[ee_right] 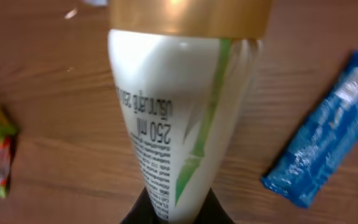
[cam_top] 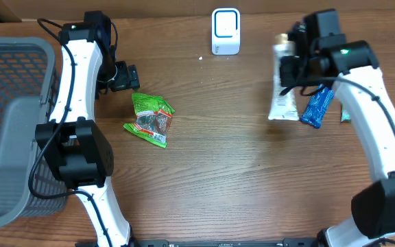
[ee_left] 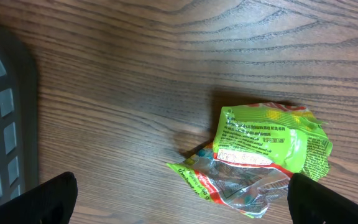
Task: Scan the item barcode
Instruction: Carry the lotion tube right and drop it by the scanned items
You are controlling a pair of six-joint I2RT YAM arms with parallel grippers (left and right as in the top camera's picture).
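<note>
Mid-carry: right gripper (ee_right: 176, 214) clamped on white tube (cam_top: 282, 103) upper right, left gripper (cam_top: 124, 77) open; next I'd set it down at the right, by the blue packet.

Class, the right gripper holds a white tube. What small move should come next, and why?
Probably lay the white tube down at the right, by the blue packet: the right gripper is shut on the tube, which sits apart from the scanner.

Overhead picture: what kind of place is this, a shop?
Likely a practice shop checkout, not a real store: there's a small white scanner, a grey basket, and goods such as a green snack bag and a white bottle, all at a wooden table.
</note>
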